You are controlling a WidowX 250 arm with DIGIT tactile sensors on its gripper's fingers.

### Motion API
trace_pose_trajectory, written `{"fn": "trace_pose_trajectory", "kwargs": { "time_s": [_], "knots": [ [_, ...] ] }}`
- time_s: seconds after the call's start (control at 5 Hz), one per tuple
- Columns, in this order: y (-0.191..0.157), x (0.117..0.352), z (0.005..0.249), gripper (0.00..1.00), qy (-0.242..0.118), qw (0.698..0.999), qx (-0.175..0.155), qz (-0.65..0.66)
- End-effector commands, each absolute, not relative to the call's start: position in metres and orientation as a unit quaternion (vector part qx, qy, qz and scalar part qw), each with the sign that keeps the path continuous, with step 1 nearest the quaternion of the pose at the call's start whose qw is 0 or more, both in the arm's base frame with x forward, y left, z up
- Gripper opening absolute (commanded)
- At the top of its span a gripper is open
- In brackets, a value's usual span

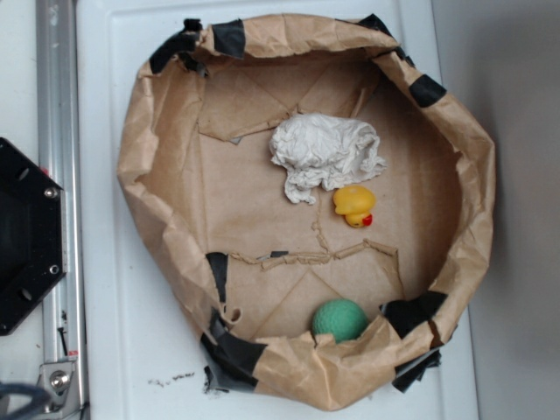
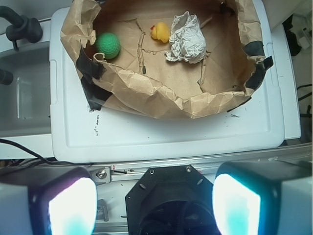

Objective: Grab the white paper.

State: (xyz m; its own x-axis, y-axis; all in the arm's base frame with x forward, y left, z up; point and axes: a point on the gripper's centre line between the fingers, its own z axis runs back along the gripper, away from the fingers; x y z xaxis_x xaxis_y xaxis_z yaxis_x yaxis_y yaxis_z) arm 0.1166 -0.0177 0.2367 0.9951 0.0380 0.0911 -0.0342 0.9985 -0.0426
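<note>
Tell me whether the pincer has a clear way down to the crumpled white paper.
Probably yes: the crumpled white paper lies uncovered; only the yellow rubber duck sits close beside it.

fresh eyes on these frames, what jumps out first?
A big brown paper basin, its rim patched with black tape, sits on a white lid. Inside, the white paper lies near the middle with a yellow duck right beside it, and a green ball rests against the wall. In the wrist view, the gripper is open, well short of the basin.
</note>
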Motion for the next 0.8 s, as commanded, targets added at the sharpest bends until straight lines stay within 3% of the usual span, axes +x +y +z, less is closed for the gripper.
{"fn": "trace_pose_trajectory", "kwargs": {
  "time_s": [0.0,0.2,0.4,0.6],
  "knots": [
    [-0.018,0.117,0.237,1.0,-0.046,0.999,-0.02,0.018],
    [-0.006,0.167,0.207,1.0,-0.064,0.997,-0.035,-0.008],
    [0.004,0.207,0.184,1.0,-0.076,0.996,-0.014,-0.035],
    [0.01,0.232,0.159,1.0,-0.068,0.996,0.02,-0.055]
  ]
}}
